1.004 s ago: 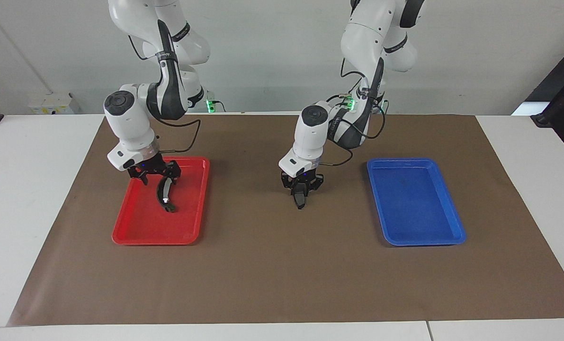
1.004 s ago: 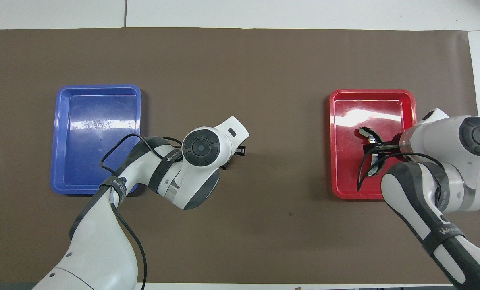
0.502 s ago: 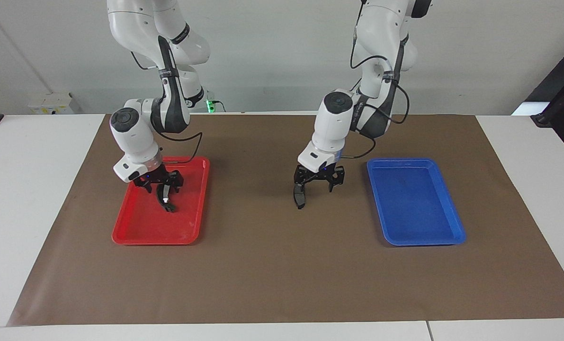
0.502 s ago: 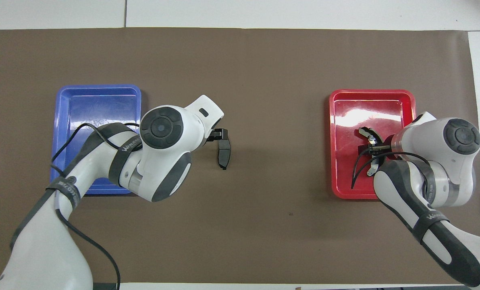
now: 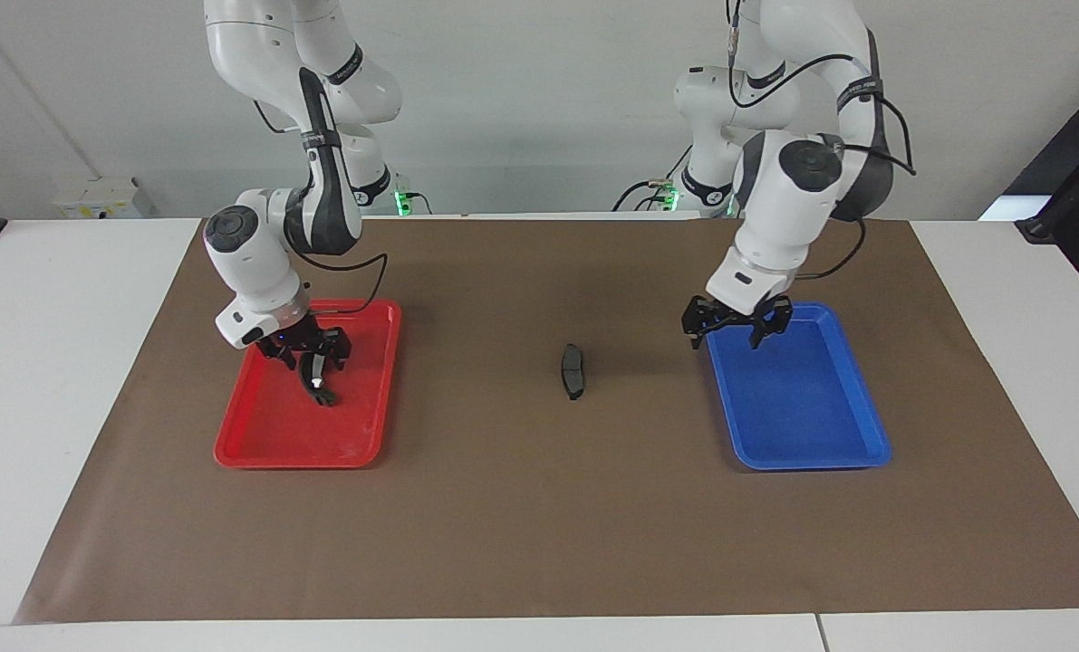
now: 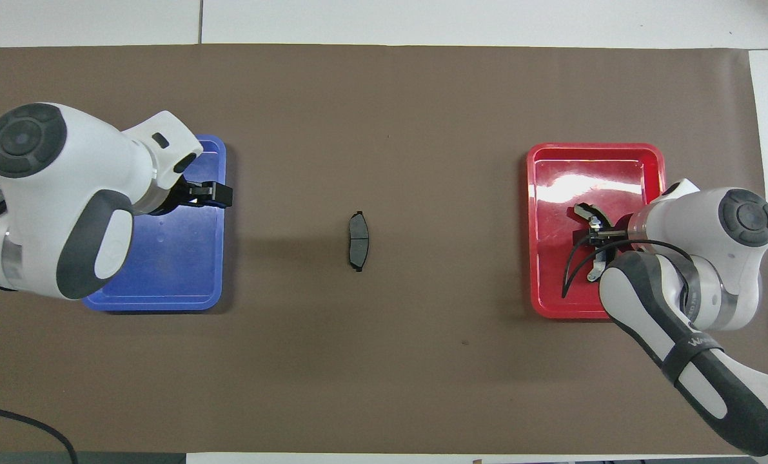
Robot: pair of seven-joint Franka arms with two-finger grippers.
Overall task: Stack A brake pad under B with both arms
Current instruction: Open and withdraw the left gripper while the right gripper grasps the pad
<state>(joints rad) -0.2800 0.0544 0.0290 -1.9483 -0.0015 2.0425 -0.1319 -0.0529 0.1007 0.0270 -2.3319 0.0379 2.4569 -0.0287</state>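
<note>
Scene: two white arms work a bench (image 5: 68, 380) under a brown mat (image 5: 539, 543), a red tray (image 5: 258, 448) at the right arm's end and a blue tray (image 5: 829, 453) at the left arm's end.

A brake pad: the short dark pad (image 5: 573, 370) lies flat on the mat between the two trays, alone, nothing touching it.

B: the long curved shoe (image 5: 316, 378) with its pale metal rim lies in the red tray, its middle under the right arm's tool.

Left gripper: it (image 5: 736, 328) is moving above the blue tray's edge facing mid-mat, fingers spread and carrying nothing.

Right gripper: it (image 5: 308, 352) is low over the shoe, fingers either side of it; whether they are pinching it I cannot tell.

Step in hand: by my reading, the pad is set down as the base and the pick-up of the shoe is under way.

Next move: likely a firm pinch on the shoe, a clean lift over the tray rim, a carry to mid-mat and a gentle lowering squarely onto the pad, lined up along its length.
</note>
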